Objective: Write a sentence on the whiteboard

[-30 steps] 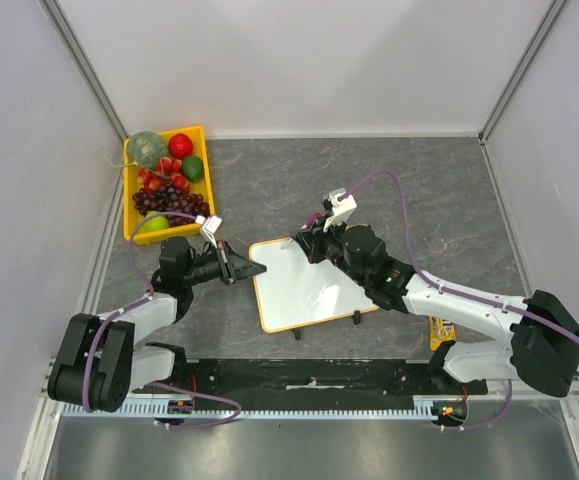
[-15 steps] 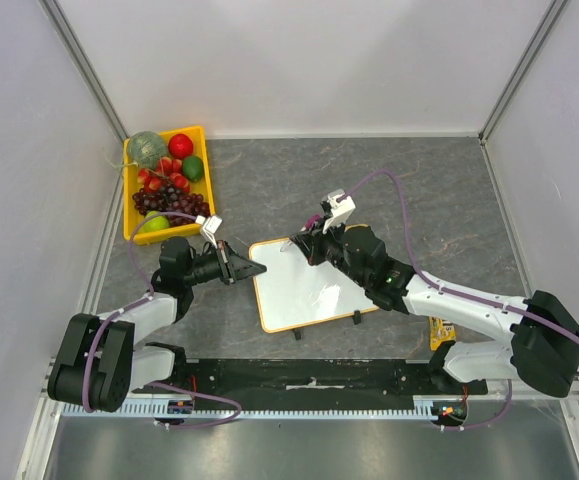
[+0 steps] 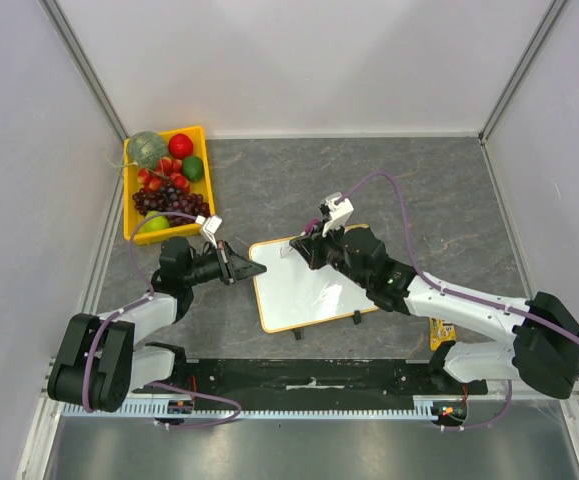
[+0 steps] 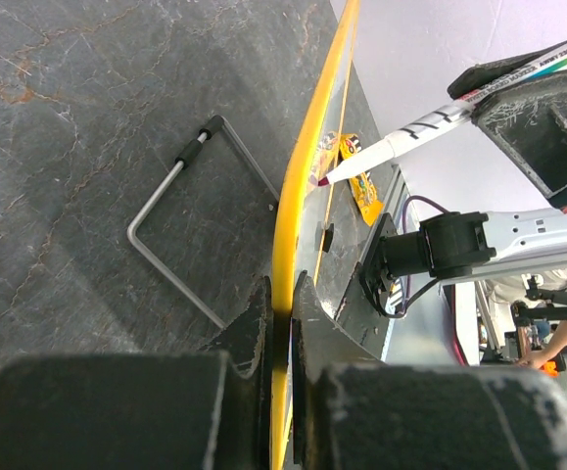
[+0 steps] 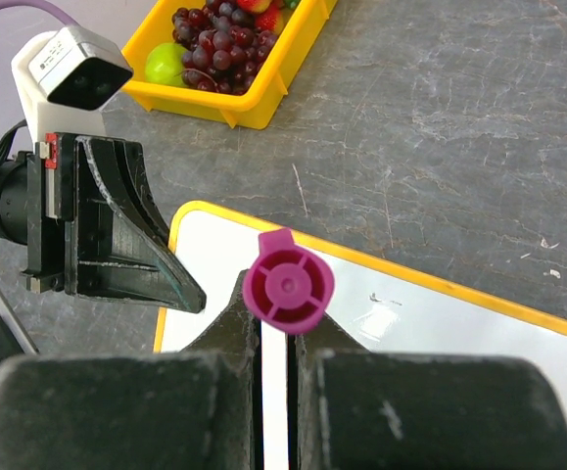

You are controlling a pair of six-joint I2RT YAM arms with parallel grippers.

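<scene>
Where the whiteboard (image 3: 314, 290) lies: mid-table between the two arms, a small white rectangular board with rounded corners and a thin orange-yellow frame.
Marker (image 5: 288, 284): a white-barrelled pen with a round magenta end cap, its tip at the board's face near the far-left corner.
Right gripper (image 3: 314, 242): fingers clamped on the marker's barrel, over the board's far edge.
Left gripper (image 4: 281, 304): fingers pinched tight on the board's left frame edge.
Table (image 3: 419, 190): dark grey marbled surface under the board.
Tray (image 3: 129, 236): yellow plastic bin holding fruit, well apart at the far left.
</scene>
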